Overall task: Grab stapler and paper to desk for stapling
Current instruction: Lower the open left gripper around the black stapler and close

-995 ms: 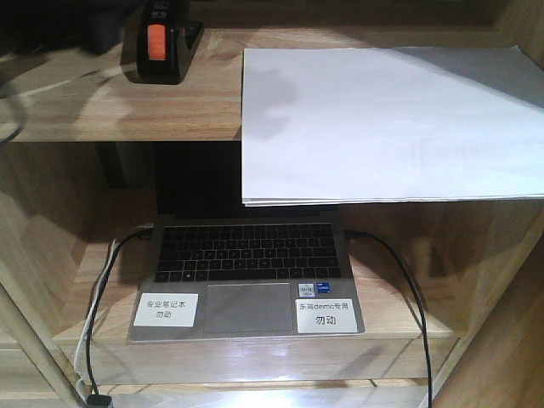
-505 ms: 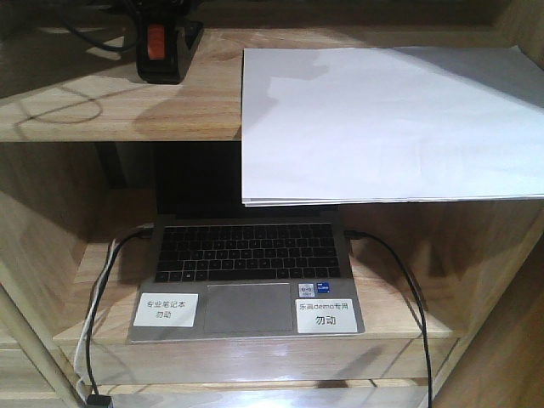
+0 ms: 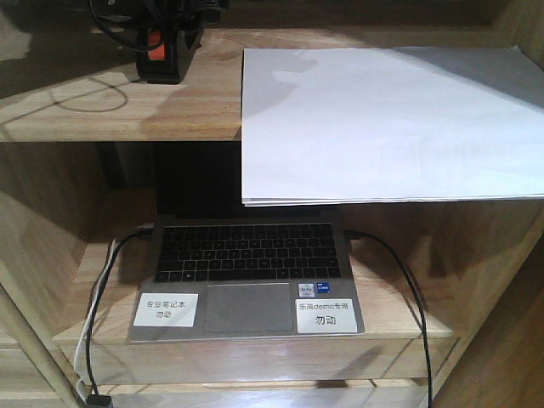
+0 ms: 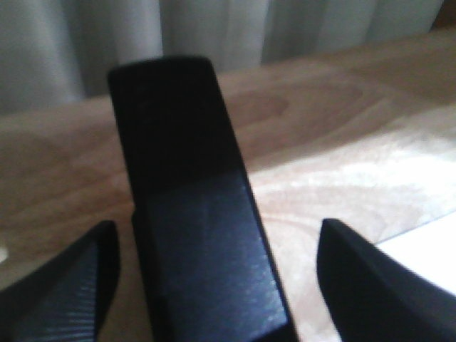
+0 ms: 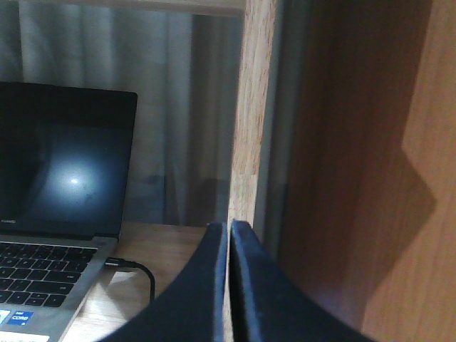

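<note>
The black stapler (image 3: 161,53) with its orange-red patch stands at the back left of the upper shelf board. My left gripper (image 3: 163,24) hangs over it at the top edge of the front view. In the left wrist view the stapler (image 4: 192,214) lies between the open fingers of the left gripper (image 4: 217,235), with a gap on each side. The paper (image 3: 382,119), a thin white stack, lies on the right of the same board and overhangs its front edge; a corner of the paper (image 4: 427,242) shows by the right finger. My right gripper (image 5: 229,226) is shut on nothing, facing a wooden post. The desk is out of view.
An open laptop (image 3: 246,263) with two white labels sits on the lower shelf, with cables (image 3: 408,289) at both sides. The right wrist view shows the laptop (image 5: 57,178), the shelf's upright post (image 5: 249,107) and a brown side panel (image 5: 370,178) close by.
My left gripper has come down into the front view over the stapler, and its cable shadow has shifted across the upper shelf. The stapler and the paper have stayed in place.
</note>
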